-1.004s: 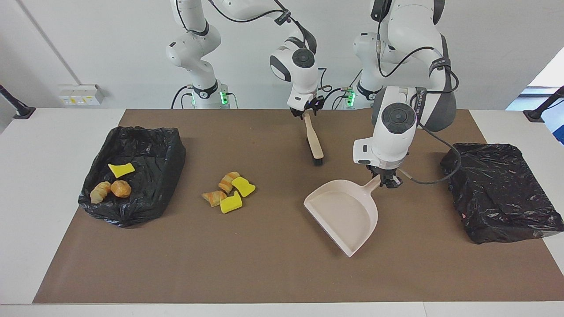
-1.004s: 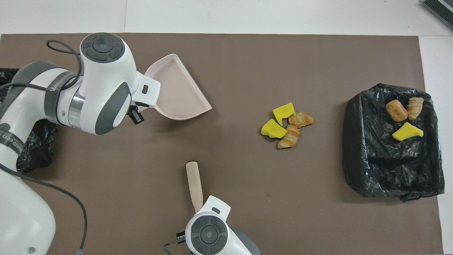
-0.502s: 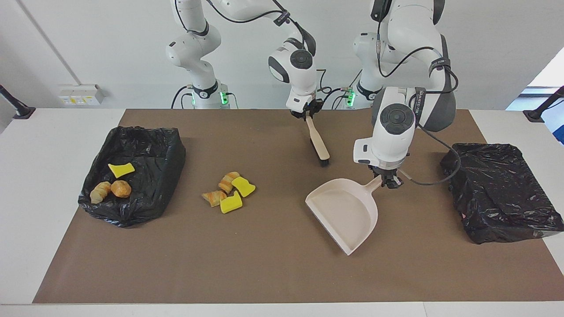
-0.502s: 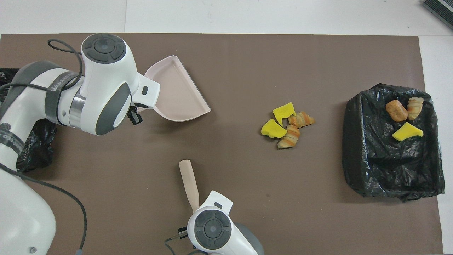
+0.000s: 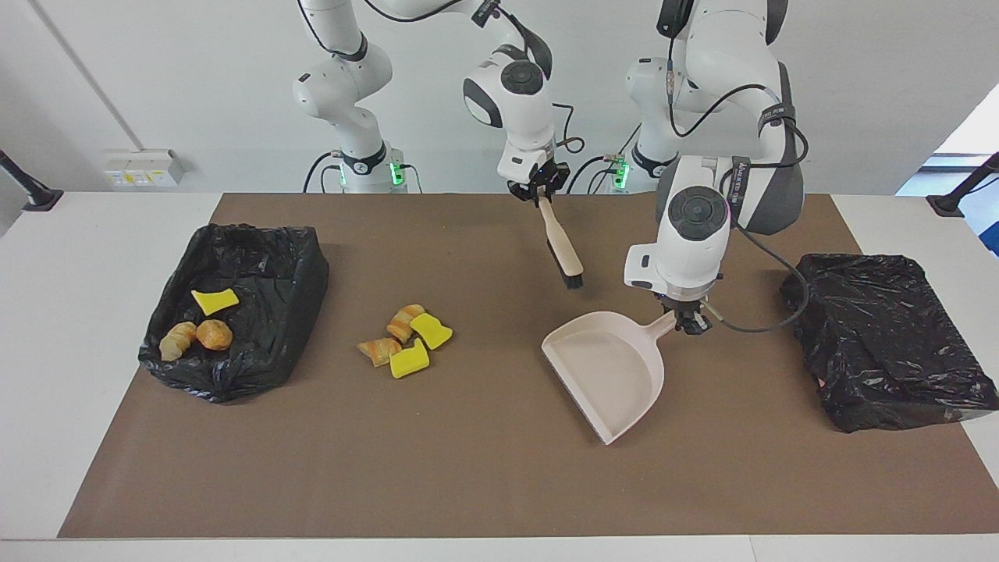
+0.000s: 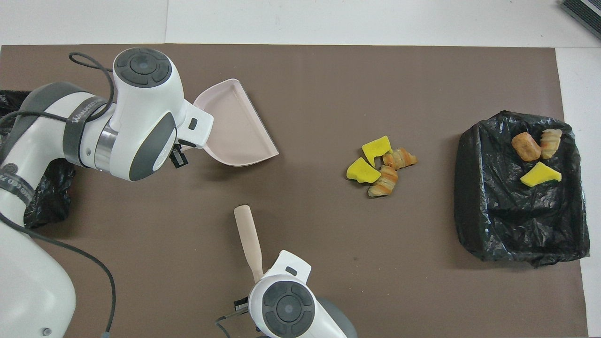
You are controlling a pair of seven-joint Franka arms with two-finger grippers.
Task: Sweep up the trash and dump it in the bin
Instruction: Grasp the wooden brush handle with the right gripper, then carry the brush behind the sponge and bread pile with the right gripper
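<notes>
Four trash chunks (image 5: 406,339), yellow sponge bits and tan bread-like lumps, lie clustered on the brown mat (image 5: 484,468); the cluster also shows in the overhead view (image 6: 380,164). Three more lie in the black-lined bin (image 5: 257,257) at the right arm's end. My left gripper (image 5: 687,321) is shut on the handle of the pale pink dustpan (image 5: 609,371), held low over the mat, its open edge turned toward the loose trash. My right gripper (image 5: 538,191) is shut on the handle of the brush (image 5: 563,246), which hangs tilted, bristles down, over the mat's edge nearest the robots.
A second bin covered in black plastic (image 5: 882,336) stands at the left arm's end of the table. The bin with trash also shows in the overhead view (image 6: 516,225). White table (image 5: 78,375) surrounds the mat.
My right gripper has risen a little and swung the brush head toward the left arm's end. My left gripper has held the dustpan almost still.
</notes>
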